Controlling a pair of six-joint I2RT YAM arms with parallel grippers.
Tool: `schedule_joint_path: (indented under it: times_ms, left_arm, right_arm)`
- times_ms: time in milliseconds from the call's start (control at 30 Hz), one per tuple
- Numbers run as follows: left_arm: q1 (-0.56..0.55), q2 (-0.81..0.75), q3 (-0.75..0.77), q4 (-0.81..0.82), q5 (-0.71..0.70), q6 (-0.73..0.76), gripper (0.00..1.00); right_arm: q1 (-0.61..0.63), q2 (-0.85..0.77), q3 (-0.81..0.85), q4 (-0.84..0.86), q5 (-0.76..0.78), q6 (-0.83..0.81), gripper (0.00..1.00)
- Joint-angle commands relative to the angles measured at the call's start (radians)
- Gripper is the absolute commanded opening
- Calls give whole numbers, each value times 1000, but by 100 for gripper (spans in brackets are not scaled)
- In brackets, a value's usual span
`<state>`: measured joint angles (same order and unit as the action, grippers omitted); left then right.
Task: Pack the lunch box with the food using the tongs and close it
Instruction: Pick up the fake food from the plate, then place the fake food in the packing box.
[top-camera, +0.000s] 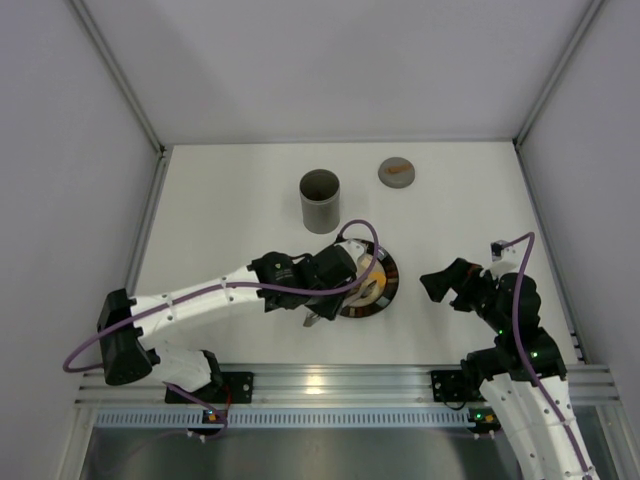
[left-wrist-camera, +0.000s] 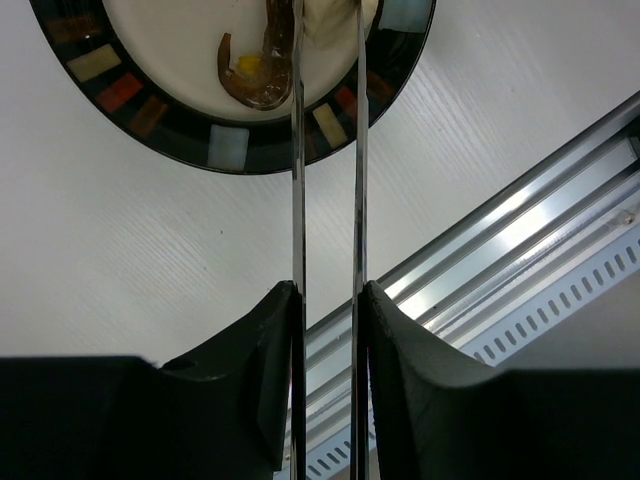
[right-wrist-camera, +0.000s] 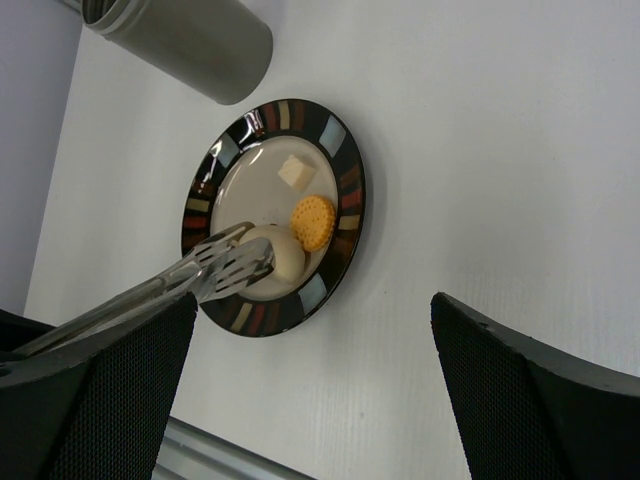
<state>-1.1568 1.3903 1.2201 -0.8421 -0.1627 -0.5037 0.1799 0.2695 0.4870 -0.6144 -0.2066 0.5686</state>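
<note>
lunch box (top-camera: 320, 203) is standing upright, mouth open, behind the plate (right-wrist-camera: 262, 322) and apart from its rim | food (right-wrist-camera: 313, 222) is lying on the plate | tongs (right-wrist-camera: 205, 272) tips are reaching the cream piece (right-wrist-camera: 288, 252) inside the rim | left gripper (left-wrist-camera: 328, 292) is pinching the tongs arms | right gripper (right-wrist-camera: 312, 330) is hovering spread wide over bare table (top-camera: 220, 210), right of the plate | lid (top-camera: 398, 172) is lying near the far edge

We see a dark-rimmed plate (right-wrist-camera: 345, 190) on the white table (right-wrist-camera: 500, 150); on it lie a pale cube (right-wrist-camera: 294, 171), a round orange biscuit (right-wrist-camera: 313, 222) and a cream ball (right-wrist-camera: 285, 255). The silver tongs (right-wrist-camera: 190, 278) reach in from lower left, tips at the ball; the grey canister (right-wrist-camera: 190, 40) sits beyond the plate; our right gripper (right-wrist-camera: 315, 305) is spread wide.
</note>
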Motion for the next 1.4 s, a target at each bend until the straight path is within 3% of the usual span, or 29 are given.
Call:
schedule_joint_path:
  times_ms: [0,433,600,733,1067,1367]
  left_arm:
    - [-6,-17,48,3,-17,4,25]
    - [-4,-83,200,-100,-179,-22,22]
    - [8,-62,355,-173,-354,-48,24]
    - [64,-33,458,-206,-411,-42,25]
    - [321,104,568,-138,-302,47,26]
    - [390,177,512,-57,-293,76,27]
  right_arm:
    - [-11,-6,24,16,3,-7,99]
    - [-10,-6,27,16,1,-6,99]
    - [-11,0,33,16,1,-7,99]
    - [-11,7,45,16,1,-9,99]
    - [-11,22,65,10,7,-21,100]
    - [-11,22,62,8,15,-27,100]
